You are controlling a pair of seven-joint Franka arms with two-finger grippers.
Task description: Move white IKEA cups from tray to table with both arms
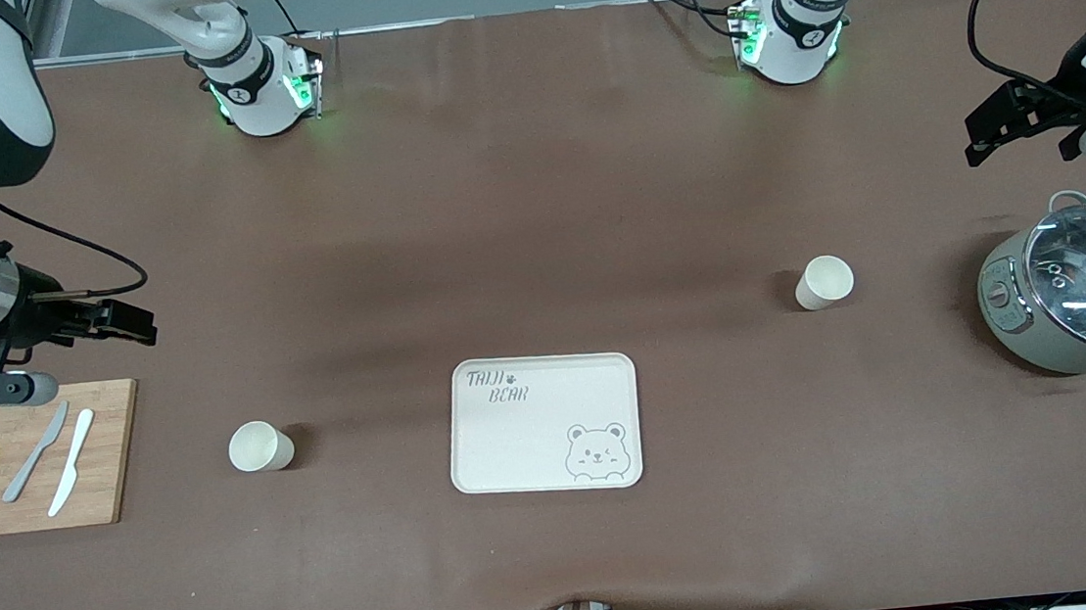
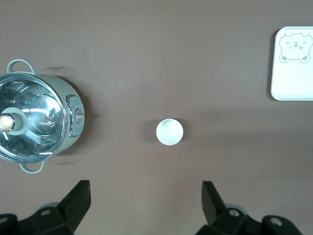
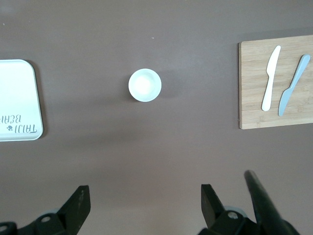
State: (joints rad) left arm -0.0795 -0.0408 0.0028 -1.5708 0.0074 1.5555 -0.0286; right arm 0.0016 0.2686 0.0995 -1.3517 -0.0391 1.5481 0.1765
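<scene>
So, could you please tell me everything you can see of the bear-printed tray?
The tray is a cream-white rectangle with rounded corners and a low raised rim, apparently plastic. It carries dark "TAIJI BEAR" lettering in one corner and a winking bear drawing in the diagonal corner. It lies flat on the brown table, between the two cups, with nothing on it and nothing touching it.

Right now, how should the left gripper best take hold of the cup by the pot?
Probably from straight above, fingers straddling the rim. The cup stands upright, mouth up, handleless and round, so any angle suits. It stands apart from the pot and tray, leaving finger room. The left gripper is open and wider than the cup.
</scene>
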